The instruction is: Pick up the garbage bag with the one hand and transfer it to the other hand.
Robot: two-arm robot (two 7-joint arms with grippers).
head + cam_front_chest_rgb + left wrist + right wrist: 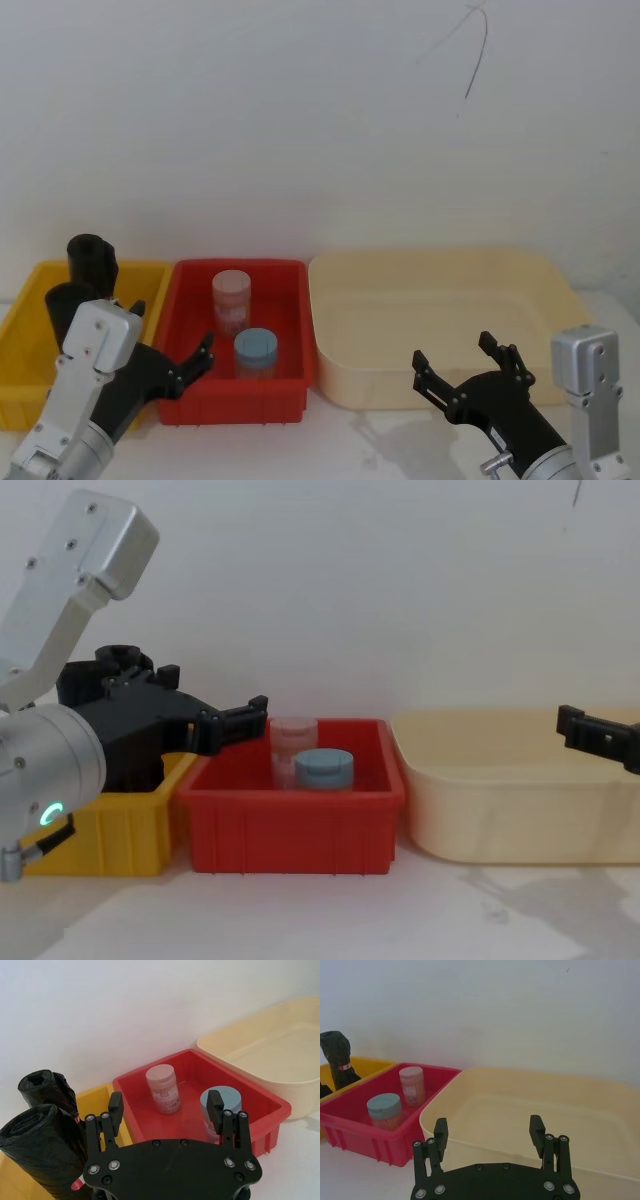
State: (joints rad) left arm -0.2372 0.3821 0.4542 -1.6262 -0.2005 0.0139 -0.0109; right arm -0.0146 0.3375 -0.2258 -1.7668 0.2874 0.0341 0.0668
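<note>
L gripper (197, 358) (the one hand, green ring (48, 813) on its arm): fingers apart, nothing btwn them. It hovers at the front-left corner of the red bin (290, 268), tips aimed abt 2 o'clock in head view. R gripper (455, 358) (the other hand): fingers apart too, holding nothing, low in front of the cream tub (340, 300), well apart from L.

Step, my read: approach/pre-grasp. Pickup not yet done, handover not begun.

The garbage bag (92, 258) stands upright at the back of the yellow bin (20, 325), abt 10 o'clock of L gripper, near but not touched. Its red-white band shows in R wrist view. The second black roll (66, 298) stands just in front of it, closer to the gripper. Whether the two touch, can't tell.

Next move prob needs:
- swing L twd 10 o'clock, past the second black roll
- fingers either side of the garbage bag w/o knocking its neighbour or the bin wall
- close, lift, carry twd 3 o'clock to R

Containers:
- yellow bin: the 2 rolls
- red bin: pink-lid jar (231, 292) at back, blue-lid jar (256, 350) in front, both upright
- cream tub: nothing seen inside
</note>
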